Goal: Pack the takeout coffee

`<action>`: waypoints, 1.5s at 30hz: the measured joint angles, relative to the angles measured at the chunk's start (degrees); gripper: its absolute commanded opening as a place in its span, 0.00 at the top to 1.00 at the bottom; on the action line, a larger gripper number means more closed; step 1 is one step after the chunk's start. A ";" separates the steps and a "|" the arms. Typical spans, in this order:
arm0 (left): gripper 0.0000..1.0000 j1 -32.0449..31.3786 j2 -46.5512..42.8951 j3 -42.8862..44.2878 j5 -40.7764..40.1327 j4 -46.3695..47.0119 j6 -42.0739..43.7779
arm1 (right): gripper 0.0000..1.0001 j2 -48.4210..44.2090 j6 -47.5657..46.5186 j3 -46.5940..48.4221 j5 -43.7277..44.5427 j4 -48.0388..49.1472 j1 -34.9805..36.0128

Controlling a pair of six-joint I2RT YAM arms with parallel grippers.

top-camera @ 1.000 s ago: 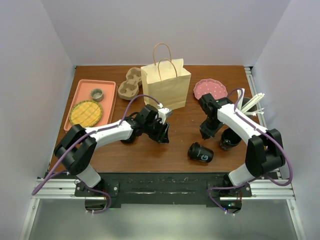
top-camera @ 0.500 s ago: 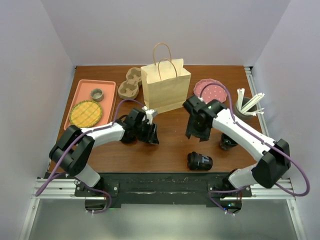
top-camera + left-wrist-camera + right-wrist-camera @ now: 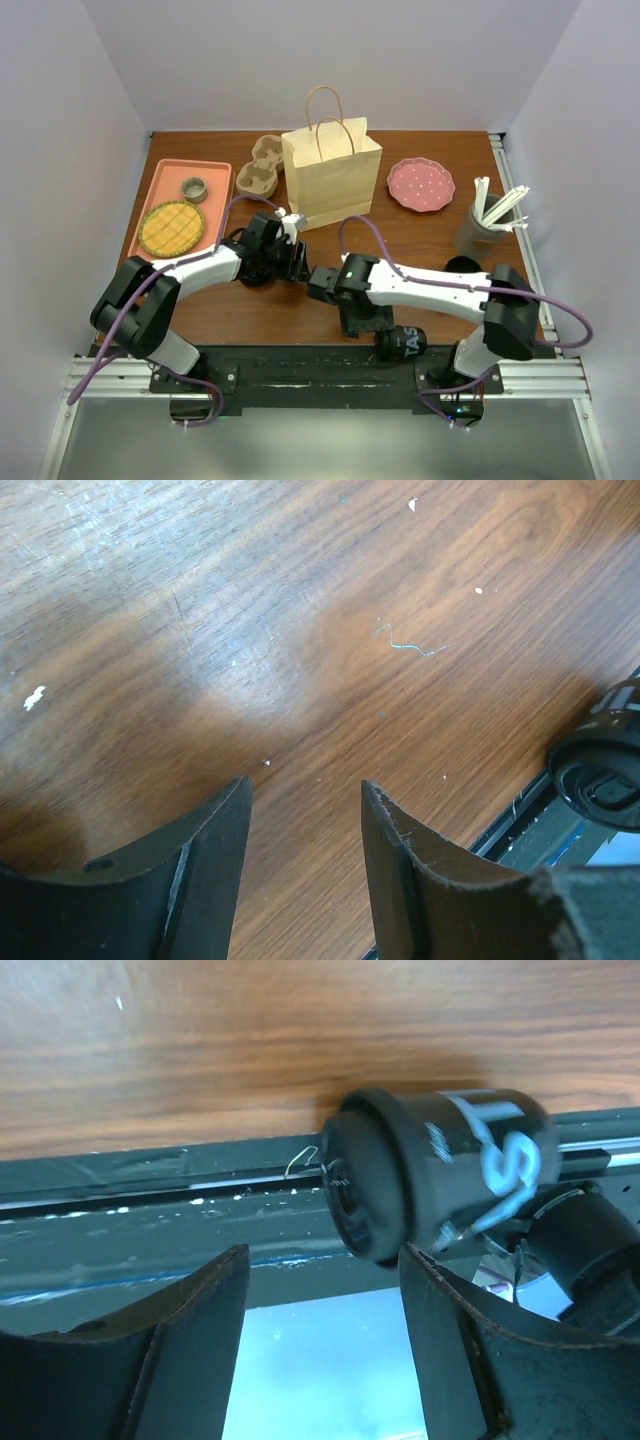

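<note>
One takeout coffee (image 3: pixel 402 343), black with white lettering, lies on its side at the table's near edge; in the right wrist view this coffee (image 3: pixel 440 1165) overhangs the edge, lid pointing left. My right gripper (image 3: pixel 366 322) is open just left of it, and in its own view the right gripper (image 3: pixel 322 1255) has the cup's lid just above its right fingertip (image 3: pixel 415 1260). A second black cup (image 3: pixel 460 265) stands behind the right arm, partly hidden. My left gripper (image 3: pixel 293 262) is open over bare wood, nothing between its jaws (image 3: pixel 305 785). The brown paper bag (image 3: pixel 330 170) stands at the back centre.
A tan cup carrier (image 3: pixel 258 168) sits left of the bag. A pink tray (image 3: pixel 215 190) holds a waffle and a small cup. A pink dotted plate (image 3: pixel 420 184) and a grey holder of white sticks (image 3: pixel 485 228) stand at the right. Something dark (image 3: pixel 256 276) lies under the left arm.
My right arm swung from the right side to the front centre and its jaws opened. The lying cup moved nearer the table's front edge. The left gripper drew back leftward.
</note>
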 measured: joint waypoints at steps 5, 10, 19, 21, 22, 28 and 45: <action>0.48 0.02 -0.13 0.00 0.28 -0.37 1.14 | 0.34 3.30 1.77 -1.07 0.31 -0.13 3.26; 0.48 0.02 -1.57 0.00 0.28 -0.83 1.36 | 0.33 2.01 2.62 -1.07 1.62 -0.37 3.26; 0.48 0.02 -3.54 -0.15 0.28 -0.87 1.95 | 0.32 -3.67 3.48 -2.80 3.21 -0.48 3.65; 0.48 0.02 -3.54 -0.15 0.28 -0.85 2.21 | 0.32 -4.72 3.74 -4.04 3.37 -0.52 3.69; 0.48 0.02 -3.54 -0.15 0.28 -0.87 2.25 | 0.31 -4.92 3.91 -4.83 3.48 -0.57 3.69; 0.48 0.02 -3.54 -0.15 0.28 -0.90 2.29 | 0.30 -4.48 4.00 -8.48 4.52 -0.96 3.69; 0.48 0.02 -4.83 -2.03 0.31 -1.11 2.16 | 0.58 -0.74 3.15 -8.79 8.04 -1.16 2.14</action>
